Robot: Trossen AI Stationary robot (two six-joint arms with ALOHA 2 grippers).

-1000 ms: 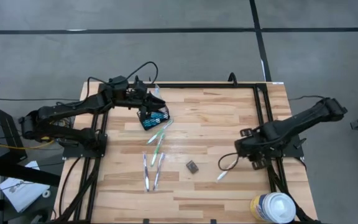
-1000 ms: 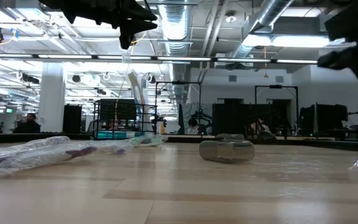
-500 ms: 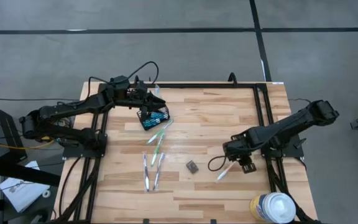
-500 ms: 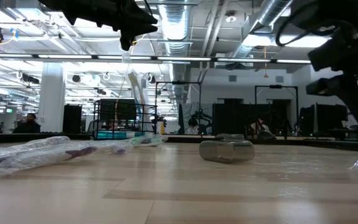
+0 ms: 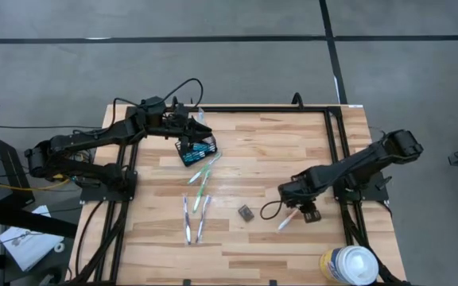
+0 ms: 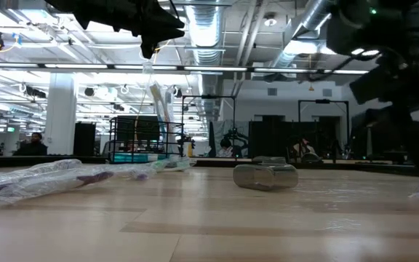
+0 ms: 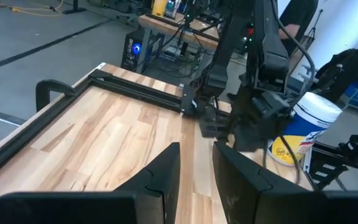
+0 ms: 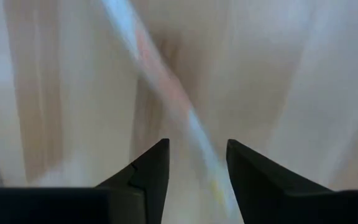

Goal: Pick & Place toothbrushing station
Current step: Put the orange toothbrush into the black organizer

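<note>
Caddy (image 5: 196, 149) sits at the worktop's (image 5: 269, 143) far left part, tilted, with the left gripper (image 5: 188, 137) right over it; fingers a narrow gap apart in the left wrist view, holding nothing visible there. Green brushes (image 5: 203, 176) lie just beside the caddy, more brushes (image 5: 192, 218) nearer the front edge. Right gripper (image 8: 194, 165) is low over a lone brush (image 5: 285, 221) near the right side, fingers open and straddling it, not closed on it. Grey block (image 5: 246, 212) lies between the brush groups. White canister (image 5: 348, 264) at front right corner.
</note>
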